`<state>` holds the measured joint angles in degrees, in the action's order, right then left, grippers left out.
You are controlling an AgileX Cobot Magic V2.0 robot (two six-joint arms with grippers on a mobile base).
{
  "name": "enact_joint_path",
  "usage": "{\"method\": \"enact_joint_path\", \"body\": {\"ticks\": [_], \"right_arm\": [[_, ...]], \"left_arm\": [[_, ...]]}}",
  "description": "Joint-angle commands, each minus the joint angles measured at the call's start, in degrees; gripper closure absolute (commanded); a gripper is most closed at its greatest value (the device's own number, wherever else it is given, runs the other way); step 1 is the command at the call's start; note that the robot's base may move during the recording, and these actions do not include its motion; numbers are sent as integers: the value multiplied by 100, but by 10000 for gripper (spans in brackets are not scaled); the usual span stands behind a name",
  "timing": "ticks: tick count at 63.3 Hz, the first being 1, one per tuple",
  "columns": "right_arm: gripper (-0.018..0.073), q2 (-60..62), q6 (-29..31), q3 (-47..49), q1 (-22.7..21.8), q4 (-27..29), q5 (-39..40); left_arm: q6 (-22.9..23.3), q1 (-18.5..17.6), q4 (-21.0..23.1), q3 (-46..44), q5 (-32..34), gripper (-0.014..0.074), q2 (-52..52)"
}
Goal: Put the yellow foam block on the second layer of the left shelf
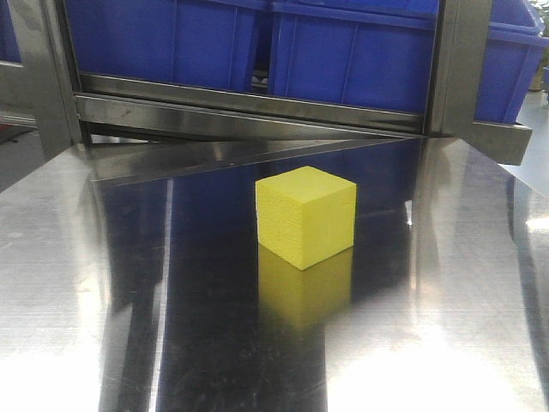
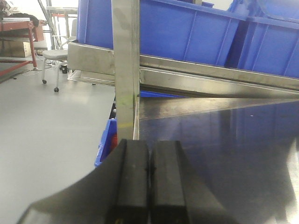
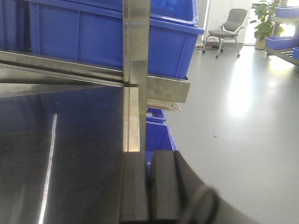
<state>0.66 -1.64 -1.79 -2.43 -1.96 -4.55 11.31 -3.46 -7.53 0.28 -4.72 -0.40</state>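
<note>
1. Presently both of my grippers are clenched on nothing. The left gripper [image 2: 149,156] shows its two black pads pressed flat together, and the right gripper [image 3: 150,165] looks the same.
2. The yellow foam block [image 1: 306,216] stands alone on the steel top [image 1: 129,309]. It rests flat with one vertical edge turned toward the front camera, well apart from the rail [image 1: 249,116] behind it. Neither wrist camera sees it.
3. The step in hand, as I judge it, is the reach and pick-up. Since the goal lies to the left, I would use my left arm. I would spread the pads wide before descending and turn the wrist so they meet two opposite flat faces, not the corners.
4. Foam gives, so I would close only until the block is firmly held; squeezing harder would dent it and let it twist. The polished steel looks slippery, and a nudge from one pad alone could slide the cube away. Both pads should arrive together.
5. On lifting I would steer clear of the rail and of the uprights [image 1: 459,69] standing to either side.
6. Counts:
   - one yellow block
   - two grippers
   - two uprights in the front view
   - blue bins [image 1: 352,51] above the rail: two broad ones, plus what seems a third past the right upright, though the frame cuts it off
   - one office chair [image 3: 229,25] beyond my right wrist, and one more chair [image 2: 58,56] beyond my left
</note>
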Motion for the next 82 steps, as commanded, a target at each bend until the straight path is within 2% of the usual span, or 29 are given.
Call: {"method": "enact_joint_path", "body": {"ticks": [1, 46, 59, 69, 82], "right_arm": [[503, 88, 68, 133, 8, -17, 519], [503, 88, 68, 133, 8, -17, 519], [503, 88, 68, 148, 8, -22, 824], [503, 81, 68, 680, 8, -22, 680], [502, -713, 62, 2141, 8, -22, -71]], "left_arm": [[22, -15, 42, 158, 503, 460, -78], [22, -15, 42, 158, 472, 460, -78], [22, -15, 42, 158, 472, 460, -78], [22, -15, 42, 158, 503, 460, -78], [22, -15, 42, 158, 472, 460, -78]]}}
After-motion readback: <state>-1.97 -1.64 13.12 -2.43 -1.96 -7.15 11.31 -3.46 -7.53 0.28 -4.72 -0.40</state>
